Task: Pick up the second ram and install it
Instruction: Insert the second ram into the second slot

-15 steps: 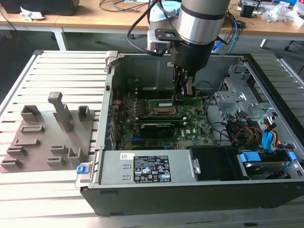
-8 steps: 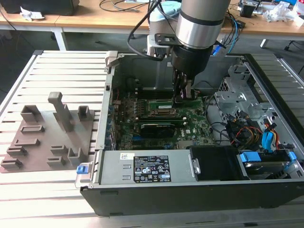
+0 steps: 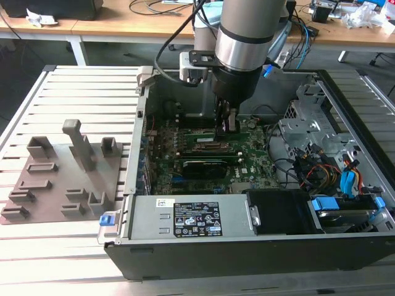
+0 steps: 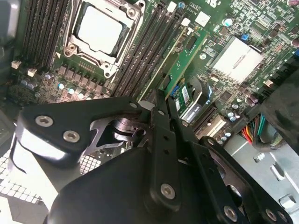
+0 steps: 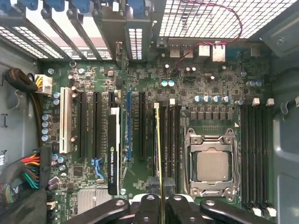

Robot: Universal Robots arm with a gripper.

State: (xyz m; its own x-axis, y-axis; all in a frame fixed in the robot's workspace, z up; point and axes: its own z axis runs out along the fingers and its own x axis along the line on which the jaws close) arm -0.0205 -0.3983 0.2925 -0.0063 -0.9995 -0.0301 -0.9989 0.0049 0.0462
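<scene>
The second ram [image 5: 159, 140] is a thin green stick standing on edge in line with a memory slot beside the CPU socket [image 5: 212, 165]. My gripper [image 5: 161, 186] is shut on the middle of it, a finger on each flat side. In the second wrist view the ram [image 4: 180, 60] runs away from the gripper [image 4: 156, 105] along the black slots, its dark chips showing. In the exterior view the gripper [image 3: 226, 126] reaches down into the open computer case [image 3: 142, 179], and the ram [image 3: 203, 144] is held above the motherboard. It is not yet seated.
A black expansion card [image 5: 113, 154] stands a few slots from the ram. The power supply [image 3: 191, 216] lines the case's near wall. The drive cage and cables [image 3: 321, 154] crowd the exterior view's right. A grey fixture plate [image 3: 68, 172] lies on the slatted table outside.
</scene>
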